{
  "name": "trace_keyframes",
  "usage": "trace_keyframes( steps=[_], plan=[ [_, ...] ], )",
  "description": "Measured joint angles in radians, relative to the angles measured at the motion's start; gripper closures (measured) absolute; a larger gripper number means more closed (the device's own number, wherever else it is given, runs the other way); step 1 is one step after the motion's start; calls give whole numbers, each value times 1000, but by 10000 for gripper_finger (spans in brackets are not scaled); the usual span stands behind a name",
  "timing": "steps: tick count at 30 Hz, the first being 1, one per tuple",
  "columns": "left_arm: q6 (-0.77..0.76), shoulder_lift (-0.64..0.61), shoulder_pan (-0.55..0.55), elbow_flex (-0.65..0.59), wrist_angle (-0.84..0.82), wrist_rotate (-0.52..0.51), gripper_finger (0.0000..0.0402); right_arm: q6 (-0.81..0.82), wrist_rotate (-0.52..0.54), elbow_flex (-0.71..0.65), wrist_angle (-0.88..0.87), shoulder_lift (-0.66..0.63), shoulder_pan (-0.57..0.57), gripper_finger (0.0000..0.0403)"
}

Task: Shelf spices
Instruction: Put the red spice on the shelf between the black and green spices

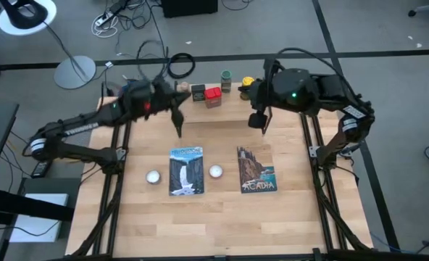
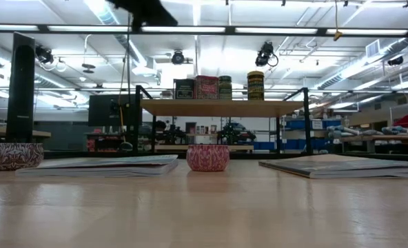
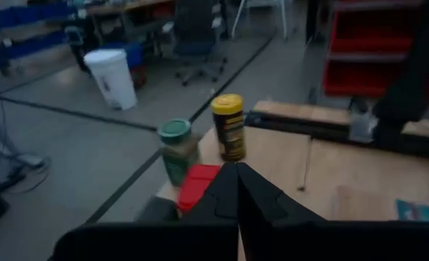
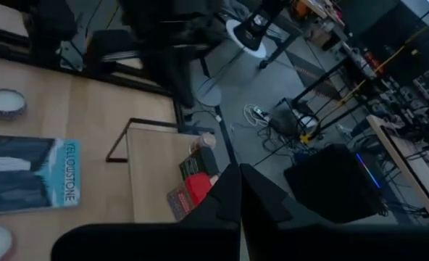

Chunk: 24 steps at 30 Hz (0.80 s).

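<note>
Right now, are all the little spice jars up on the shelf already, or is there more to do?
It looks nearly finished. The dark tin, red tin, green jar and yellow-capped jar stand on the shelf. The left pincer and right pincer are shut and hold nothing. No spices remain on the table.

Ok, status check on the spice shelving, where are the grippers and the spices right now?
Left gripper shut, empty, above the table. Right gripper shut, empty, near the shelf. Four spices seen standing on it. Nothing in the way.
</note>
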Motion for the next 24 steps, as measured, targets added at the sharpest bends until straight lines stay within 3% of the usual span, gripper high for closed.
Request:
trace_keyframes(
  steps=[7,12,18,24],
  plan=[
    [80,327,115,453,-263,191,401,5,-6,-1,-49,-7,1,403],
    [136,550,174,715,-386,261,401,5,-5,-1,-56,-7,28,403],
    [158,755,240,933,-454,278,401,1,-6,-1,-71,-7,80,403],
    [157,873,290,1007,-434,258,401,6,-6,-1,-110,-7,125,403]
  ],
)
